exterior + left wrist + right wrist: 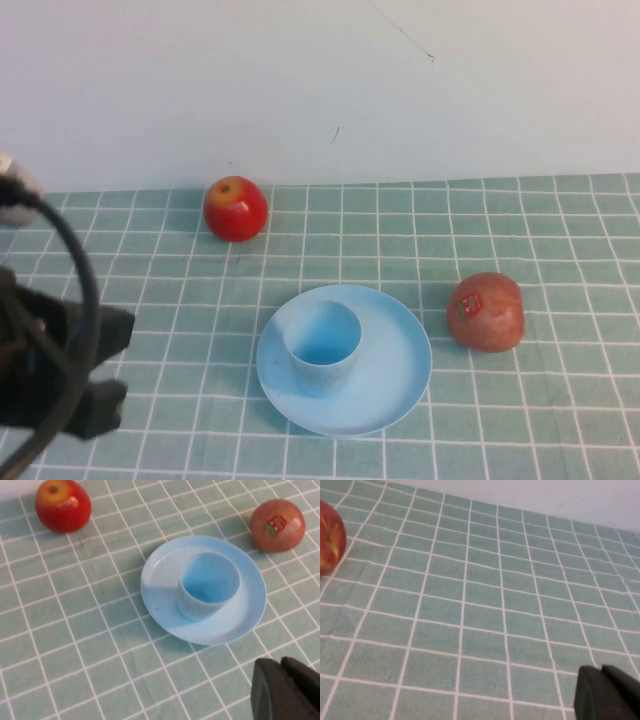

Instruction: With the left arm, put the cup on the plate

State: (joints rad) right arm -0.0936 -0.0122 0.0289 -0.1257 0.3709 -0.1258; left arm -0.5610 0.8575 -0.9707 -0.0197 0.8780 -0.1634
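Note:
The light-blue cup (322, 346) stands upright on the light-blue plate (400, 375), a little left of the plate's centre. Both also show in the left wrist view, the cup (207, 590) on the plate (160, 587). My left arm (45, 370) is at the table's near left, well clear of the plate. My left gripper (281, 662) is shut and empty, held above the cloth to the left of the plate. My right gripper (602, 669) is shut and empty over bare cloth; it is out of the high view.
A red apple (236, 208) sits at the back left near the wall. A pomegranate with a sticker (486, 311) lies just right of the plate. A green checked cloth (180, 270) covers the table.

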